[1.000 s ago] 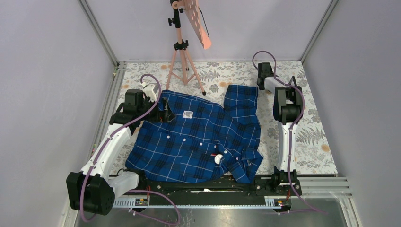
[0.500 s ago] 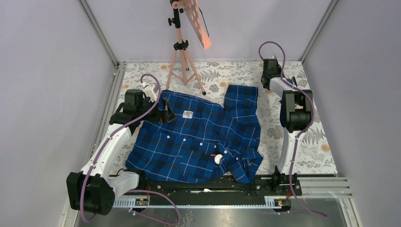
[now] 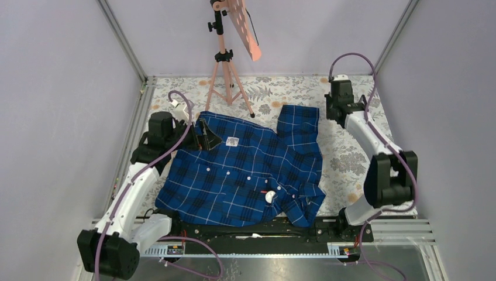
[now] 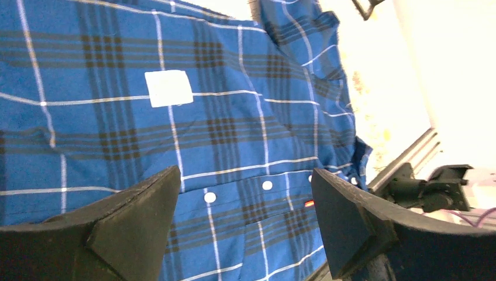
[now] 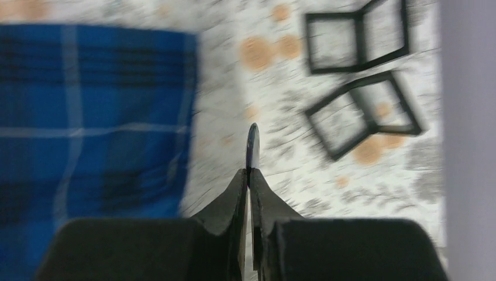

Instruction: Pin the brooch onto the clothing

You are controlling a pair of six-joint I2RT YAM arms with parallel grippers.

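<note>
The right gripper (image 5: 249,178) is pinching a thin dark sliver (image 5: 252,145) (seen edge-on) beside the shirt (image 3: 245,175). The left gripper (image 4: 245,222) is hovering wide open over its label (image 4: 168,88).

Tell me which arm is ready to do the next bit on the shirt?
Left, probably. The right gripper is shut on a thin dark piece, likely the brooch, beside the plaid shirt. The left gripper hangs open over the shirt, holding nothing.

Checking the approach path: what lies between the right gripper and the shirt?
Bare floral table cover separates right gripper, pinching a thin disc, from shirt, in right wrist view.
</note>
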